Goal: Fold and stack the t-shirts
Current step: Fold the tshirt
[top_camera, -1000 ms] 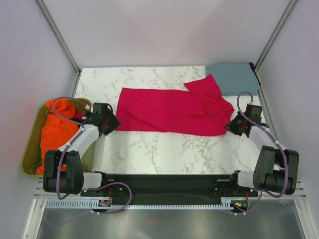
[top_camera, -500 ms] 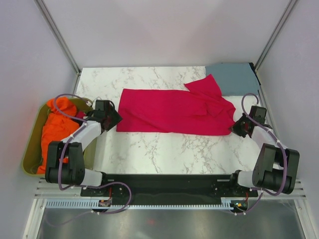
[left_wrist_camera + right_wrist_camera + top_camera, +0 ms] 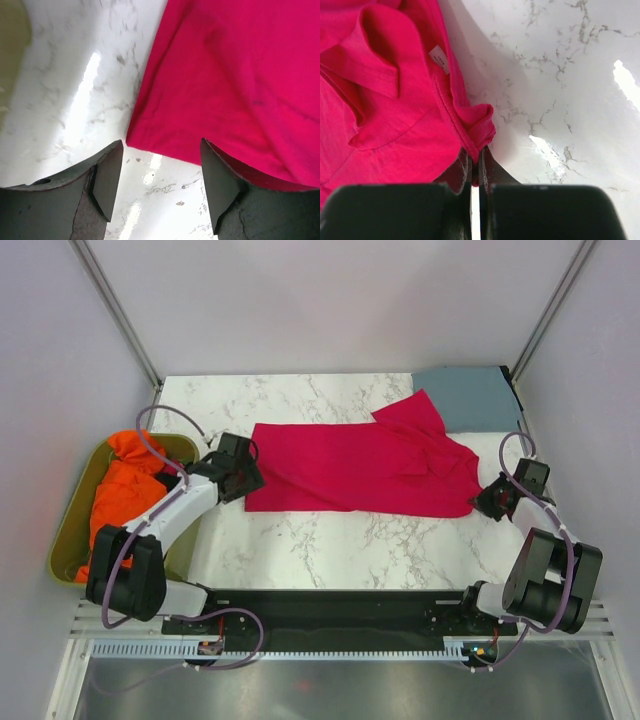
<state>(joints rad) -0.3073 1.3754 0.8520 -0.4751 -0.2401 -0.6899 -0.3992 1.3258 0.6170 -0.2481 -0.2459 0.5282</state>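
Right gripper (image 3: 475, 167) clamps the soft red t-shirt (image 3: 360, 468) at its right hem; left gripper (image 3: 161, 150) hovers, jaws spread, over its near-left corner, probably the best pinch.

Spread t-shirt (image 3: 360, 465) lies central, folded t-shirt (image 3: 470, 395) behind-right of it, bin (image 3: 72, 530) left.

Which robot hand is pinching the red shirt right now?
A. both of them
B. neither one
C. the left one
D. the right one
D. The right gripper is closed on the hem of the red t-shirt, while the left gripper is wide open at the shirt's corner and is not pinching it.
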